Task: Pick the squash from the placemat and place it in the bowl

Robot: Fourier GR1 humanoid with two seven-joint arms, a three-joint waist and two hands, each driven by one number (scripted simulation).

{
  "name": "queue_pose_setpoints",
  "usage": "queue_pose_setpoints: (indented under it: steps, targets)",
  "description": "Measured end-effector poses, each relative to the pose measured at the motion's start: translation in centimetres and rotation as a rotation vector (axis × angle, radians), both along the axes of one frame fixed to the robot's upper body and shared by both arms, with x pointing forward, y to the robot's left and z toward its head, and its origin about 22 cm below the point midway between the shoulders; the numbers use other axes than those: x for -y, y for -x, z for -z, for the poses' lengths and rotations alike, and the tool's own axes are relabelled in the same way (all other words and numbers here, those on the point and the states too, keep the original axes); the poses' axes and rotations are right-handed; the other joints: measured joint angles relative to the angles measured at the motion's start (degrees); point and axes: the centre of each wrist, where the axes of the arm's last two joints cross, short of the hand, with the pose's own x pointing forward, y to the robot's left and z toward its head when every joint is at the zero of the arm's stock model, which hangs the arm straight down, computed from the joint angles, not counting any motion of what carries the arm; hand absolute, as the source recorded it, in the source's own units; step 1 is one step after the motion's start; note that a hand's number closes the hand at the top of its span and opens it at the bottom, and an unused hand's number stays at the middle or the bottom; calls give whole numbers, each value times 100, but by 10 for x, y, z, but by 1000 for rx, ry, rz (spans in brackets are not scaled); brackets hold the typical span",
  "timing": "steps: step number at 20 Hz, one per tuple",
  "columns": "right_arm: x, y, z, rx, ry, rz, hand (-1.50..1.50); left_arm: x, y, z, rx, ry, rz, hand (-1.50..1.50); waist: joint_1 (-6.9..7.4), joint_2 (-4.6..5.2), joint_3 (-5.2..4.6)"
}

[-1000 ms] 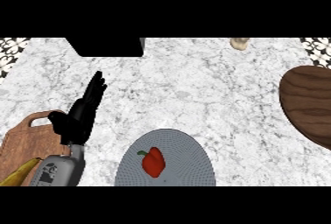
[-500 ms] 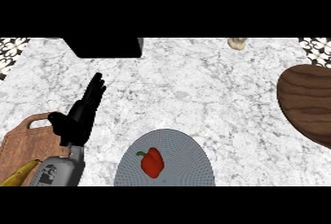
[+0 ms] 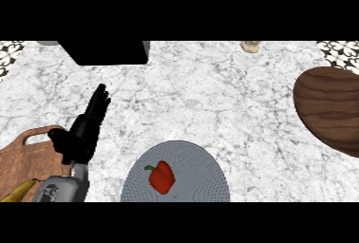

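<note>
Pickup stage, judging by the layout, with nothing grasped yet.

Marble counter [image 3: 210,95] across the whole view. Brown wooden bowl [image 3: 333,111] at the right edge, partly cut off, well apart from everything else. Round grey placemat [image 3: 203,182] at the lower middle. Black block [image 3: 105,51] at the top left. Wooden cutting board [image 3: 24,159] at the lower left, partly out of frame. Left hand [image 3: 82,135] at the board's right edge, fingers straight and pointing up the view, holding nothing, resting near the placemat on its left side. Right hand nowhere in view. Squash [image 3: 162,177] lying on the placemat, left of its middle: red, green-stemmed, more pepper-like in look. Yellow banana [image 3: 17,192] on the board at the bottom left corner. Small beige item [image 3: 250,46] at the top edge, too small to identify.

Next, probably: bring a hand over the placemat, lower onto the squash, curl round it, lift, then carry far right to the bowl. Long crossing for the left hand; likely easier from the bowl's side.

Count: one counter, one bowl, one placemat, one block, one board, one hand shown, one squash, one banana, one beige item.
</note>
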Motion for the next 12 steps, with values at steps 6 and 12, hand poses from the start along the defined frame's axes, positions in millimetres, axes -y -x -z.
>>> queue_pose_setpoints:
  steps: [6,12]
  targets:
    - [17,-8,-41,44,-50,63,150,-2,5,0,7,-4,-3,0,-15,15,-1]
    - [31,-32,-68,63,-70,150,150,-2,3,-5,16,-4,0,0,24,42,-4]
